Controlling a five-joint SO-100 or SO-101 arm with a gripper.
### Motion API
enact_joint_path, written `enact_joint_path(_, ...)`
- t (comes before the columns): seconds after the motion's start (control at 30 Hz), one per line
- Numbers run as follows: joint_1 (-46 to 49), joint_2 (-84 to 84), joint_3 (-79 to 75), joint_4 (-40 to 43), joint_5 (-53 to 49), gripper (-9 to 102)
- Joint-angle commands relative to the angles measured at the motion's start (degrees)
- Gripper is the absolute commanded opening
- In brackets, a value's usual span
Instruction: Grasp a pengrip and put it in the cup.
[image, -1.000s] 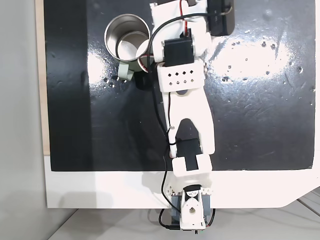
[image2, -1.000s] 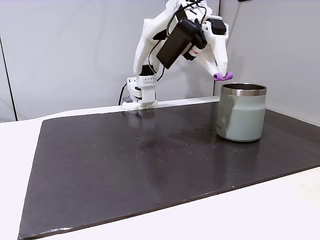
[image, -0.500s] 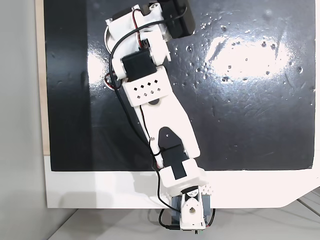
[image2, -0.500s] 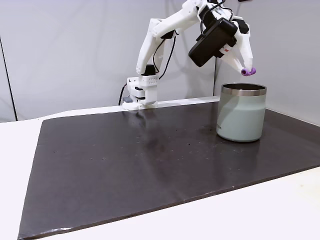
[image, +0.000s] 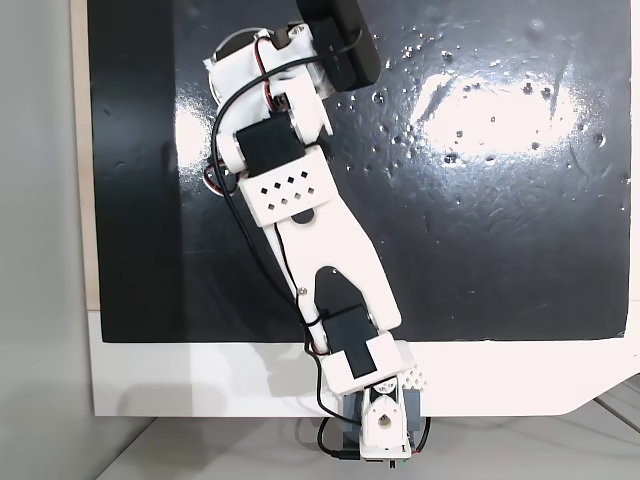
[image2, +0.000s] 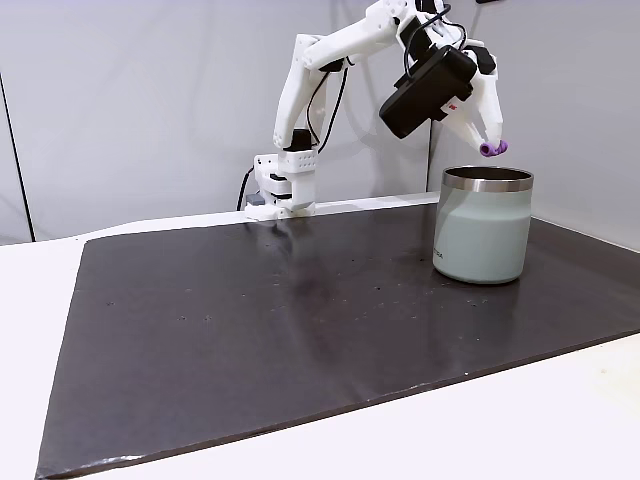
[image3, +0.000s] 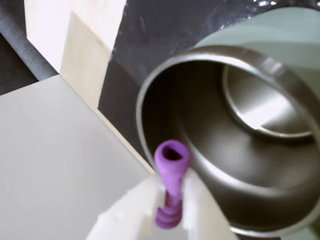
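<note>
Over the last second the arm swung from beside the cup to above it, carrying the pengrip from just short of the rim to a spot over the opening, and in the last half second the gripper dipped slightly lower. In a fixed view from above, the white arm (image: 310, 230) stretched from its base at the bottom edge across the black mat (image: 500, 250) toward the upper left, its wrist and black camera block covering nearly all of the cup (image: 218, 57), of which only a sliver of rim showed. In a fixed view from the side, the gripper (image2: 487, 143) hung above the pale grey-green cup (image2: 482, 225), which stood upright on the dark mat (image2: 250, 330) at the right; the purple pengrip (image2: 492, 148) was pinched at the fingertips, clear of the rim and not touching it, above the cup's right half. In the wrist view, the two white fingers (image3: 132, 215) were clamped on the pengrip (image3: 171, 175), which stood between them with its open, hollow end (image3: 172, 152) pointing up in the picture; beyond it lay the cup's (image3: 240, 125) shiny silver inside, the round bottom (image3: 265, 107) visible, with the mat's edge (image3: 120, 80) and a pale table surface (image3: 55, 165) to the left.
</note>
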Motion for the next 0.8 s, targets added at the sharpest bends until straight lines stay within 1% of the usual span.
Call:
enact_joint_path(0.0,0.3,5.4,-1.4,0.7,1.1,16)
enact_joint_path(0.1,0.8,5.6,-1.8,1.9,1.1,25)
enact_joint_path(0.2,1.4,5.6,-2.6,2.9,1.5,28)
enact_joint_path(0.47,1.8,5.6,-4.2,5.8,1.6,28)
enact_joint_path(0.77,2.2,5.6,-4.5,7.0,1.7,28)
